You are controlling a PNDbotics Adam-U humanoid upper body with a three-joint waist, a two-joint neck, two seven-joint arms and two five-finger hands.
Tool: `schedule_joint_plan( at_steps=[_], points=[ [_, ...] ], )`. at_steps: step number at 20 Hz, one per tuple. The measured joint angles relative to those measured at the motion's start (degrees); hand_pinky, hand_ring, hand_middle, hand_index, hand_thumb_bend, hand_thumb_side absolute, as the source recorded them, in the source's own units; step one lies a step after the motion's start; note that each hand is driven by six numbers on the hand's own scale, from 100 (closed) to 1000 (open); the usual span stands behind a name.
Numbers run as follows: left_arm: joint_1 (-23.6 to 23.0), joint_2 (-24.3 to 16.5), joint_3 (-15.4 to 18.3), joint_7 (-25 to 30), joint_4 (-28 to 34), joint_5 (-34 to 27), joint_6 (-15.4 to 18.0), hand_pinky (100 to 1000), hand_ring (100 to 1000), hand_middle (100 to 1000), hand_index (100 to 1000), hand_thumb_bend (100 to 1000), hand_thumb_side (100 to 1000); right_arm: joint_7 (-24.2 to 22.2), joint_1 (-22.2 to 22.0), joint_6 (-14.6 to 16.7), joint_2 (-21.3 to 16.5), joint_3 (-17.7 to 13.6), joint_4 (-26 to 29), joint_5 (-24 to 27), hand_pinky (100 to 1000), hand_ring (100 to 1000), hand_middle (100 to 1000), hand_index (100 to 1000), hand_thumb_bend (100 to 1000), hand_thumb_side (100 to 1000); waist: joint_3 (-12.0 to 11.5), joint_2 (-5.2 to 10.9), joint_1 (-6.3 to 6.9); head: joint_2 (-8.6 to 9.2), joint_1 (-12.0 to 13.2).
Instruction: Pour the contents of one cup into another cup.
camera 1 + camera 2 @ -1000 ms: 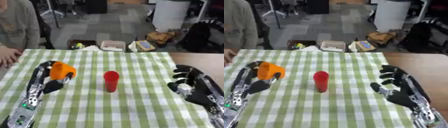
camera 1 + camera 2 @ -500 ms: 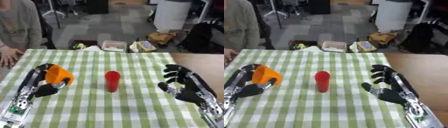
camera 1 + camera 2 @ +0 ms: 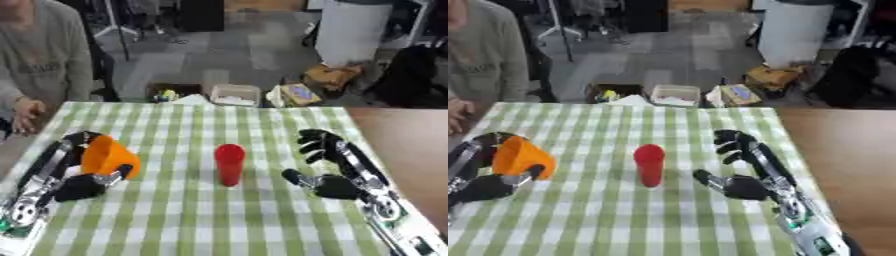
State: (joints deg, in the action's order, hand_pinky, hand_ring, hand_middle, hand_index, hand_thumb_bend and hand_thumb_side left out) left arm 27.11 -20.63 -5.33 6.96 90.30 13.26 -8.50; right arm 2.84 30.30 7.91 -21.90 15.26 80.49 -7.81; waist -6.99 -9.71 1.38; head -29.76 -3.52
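A tall red cup (image 3: 229, 164) stands upright in the middle of the green-checked table (image 3: 201, 220). At the left, my left hand (image 3: 83, 182) is curled round an orange cup (image 3: 107, 156), which is tilted with its wide end toward the upper left. My right hand (image 3: 331, 165) is open to the right of the red cup, fingers spread and thumb pointing at the cup, a short gap between them. What is inside either cup cannot be seen.
A person sits at the far left, one hand (image 3: 26, 113) resting on the table edge. Beyond the far edge, boxes and bags (image 3: 236, 93) lie on the floor. A bare wooden surface (image 3: 411, 145) adjoins the cloth on the right.
My right hand has moved left toward the red cup. The orange cup in my left hand has shifted slightly left. The red cup has stayed put.
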Motion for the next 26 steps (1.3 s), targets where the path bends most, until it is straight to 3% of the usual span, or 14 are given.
schedule_joint_plan(
  at_steps=[5, 6, 15, 26],
  points=[
    [0.45, -0.04, -2.11, 2.74, 1.16, -0.91, -0.72, 422, 402, 388, 692, 314, 145, 1.06, 1.39, 1.60, 0.74, 0.33, -2.86, -4.58, 645, 737, 735, 859, 662, 324, -2.54, -0.26, 0.59, 0.55, -2.13],
    [0.67, -0.19, -2.59, 3.33, 1.36, -1.08, -0.85, 422, 402, 388, 692, 317, 145, 1.23, 1.61, 1.87, 0.96, 0.33, -3.43, -5.24, 645, 736, 735, 859, 655, 355, -2.92, -0.32, 0.70, 0.69, -2.51],
    [2.25, -3.31, -6.58, 7.82, 2.43, -1.26, -1.31, 433, 413, 397, 692, 364, 176, 2.05, 3.21, 3.96, 2.22, 0.54, -9.13, -9.04, 640, 730, 731, 859, 659, 357, -5.92, -1.34, 1.81, 2.08, -5.54],
    [2.25, -3.13, -7.22, 8.62, 4.72, -2.45, -1.06, 433, 414, 397, 692, 364, 185, 2.22, 6.92, 5.30, 4.66, 0.25, -14.73, -11.95, 643, 734, 735, 862, 670, 362, -8.21, -2.28, 1.77, 3.20, -7.40]
  ],
)
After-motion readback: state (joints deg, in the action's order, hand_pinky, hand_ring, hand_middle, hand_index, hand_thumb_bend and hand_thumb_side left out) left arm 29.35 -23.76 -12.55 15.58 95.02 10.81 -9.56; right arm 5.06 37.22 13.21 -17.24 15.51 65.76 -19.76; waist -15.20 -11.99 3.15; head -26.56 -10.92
